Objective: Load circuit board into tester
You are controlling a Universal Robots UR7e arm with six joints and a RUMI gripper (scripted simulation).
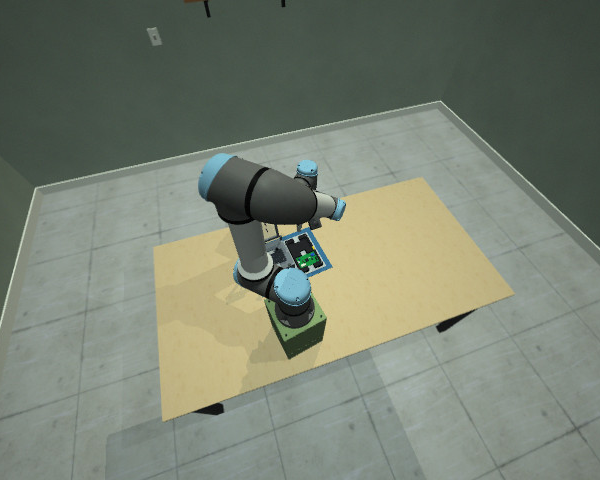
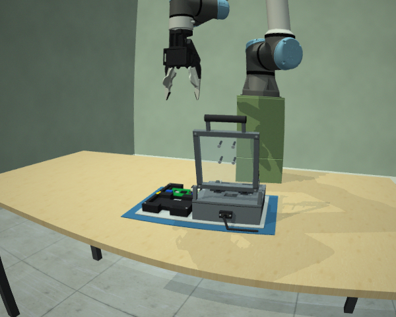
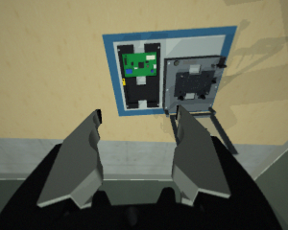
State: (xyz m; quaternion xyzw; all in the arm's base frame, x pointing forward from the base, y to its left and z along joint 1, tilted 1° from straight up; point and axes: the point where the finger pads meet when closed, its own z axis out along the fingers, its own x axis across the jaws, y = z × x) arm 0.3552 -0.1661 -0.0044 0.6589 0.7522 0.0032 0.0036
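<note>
Green rectangular circuit board (image 3: 140,64) lying in black tray (image 3: 134,98), at 12 o'clock from jaws in wrist view, well below; long axis running 3-to-9; jaws spread, gripping nothing.

Top cam high/far, ext table-level front, wrist down; all share tester (image 2: 227,207).

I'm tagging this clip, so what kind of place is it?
Probably an electronics test bench: a lidded tester beside a tray holding a circuit board, on a wooden table with a pedestal-mounted arm.
</note>
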